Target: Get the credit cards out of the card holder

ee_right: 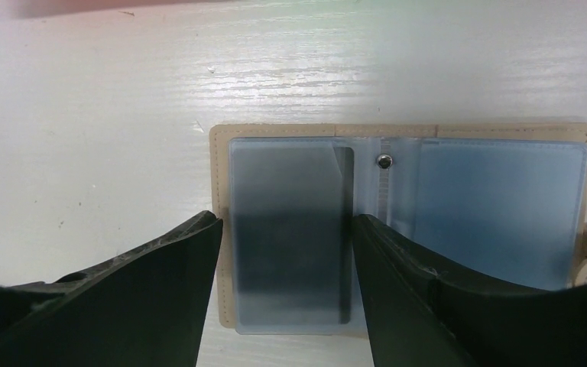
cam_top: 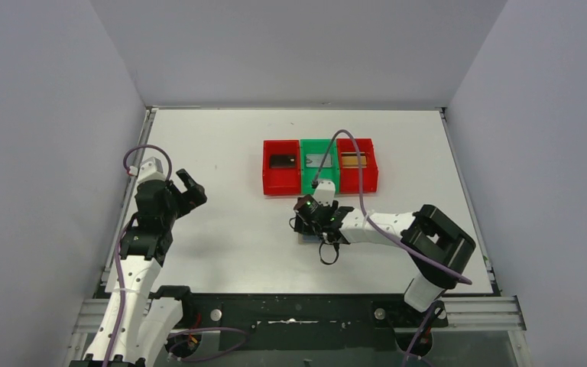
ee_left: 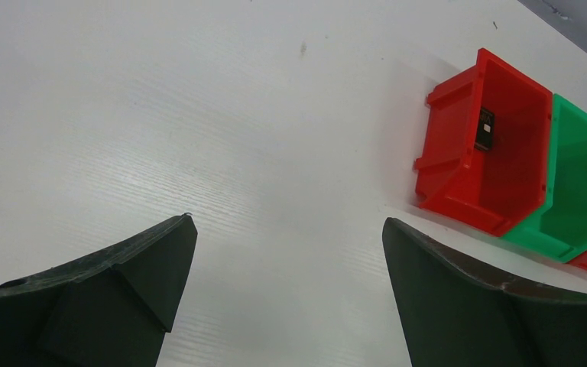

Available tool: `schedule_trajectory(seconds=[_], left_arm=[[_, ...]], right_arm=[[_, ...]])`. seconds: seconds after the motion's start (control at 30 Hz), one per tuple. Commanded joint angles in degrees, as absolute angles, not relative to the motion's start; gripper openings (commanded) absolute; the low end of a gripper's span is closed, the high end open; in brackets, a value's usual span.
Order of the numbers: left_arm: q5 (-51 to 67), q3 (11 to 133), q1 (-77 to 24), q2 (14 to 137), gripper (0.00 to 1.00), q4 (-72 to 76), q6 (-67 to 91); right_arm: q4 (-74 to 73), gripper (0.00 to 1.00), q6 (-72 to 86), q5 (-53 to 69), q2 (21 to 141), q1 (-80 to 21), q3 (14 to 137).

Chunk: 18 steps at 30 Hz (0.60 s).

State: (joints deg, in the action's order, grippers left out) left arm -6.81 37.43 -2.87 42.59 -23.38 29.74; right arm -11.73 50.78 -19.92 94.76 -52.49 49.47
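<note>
In the right wrist view the card holder (ee_right: pixel 497 206) runs off the frame's right side, and the right arm's fingers (ee_right: pixel 153 306) cover part of its lower edge. A dark card (ee_right: pixel 290 229) behind frosted plastic looks blurred. From above, those fingers hide nearly all of the holder.

The top external view looks down from high behind the near edge over the whole table (cam_top: pixel 222 252). The left wrist view, low, faces across it, sharing the row of bins (ee_left: pixel 520 153) (seen obliquely). The right wrist view looks straight down, very close, on the card holder (ee_right: pixel 504 206).
</note>
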Motion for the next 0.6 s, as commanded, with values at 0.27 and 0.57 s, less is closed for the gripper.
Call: schedule_trajectory(seconds=[0.27, 0.57], left_arm=[[-6.8, 38.5, -2.5, 41.9, 0.96, -21.4, 29.6], [-5.9, 38.6, -2.5, 42.1, 0.96, -21.3, 29.4]], right_arm=[[-6.8, 0.48, 52.0, -17.8, 91.7, -51.7, 46.3], [-6.0, 0.33, 51.2, -17.1, 90.3, -52.0, 45.9]])
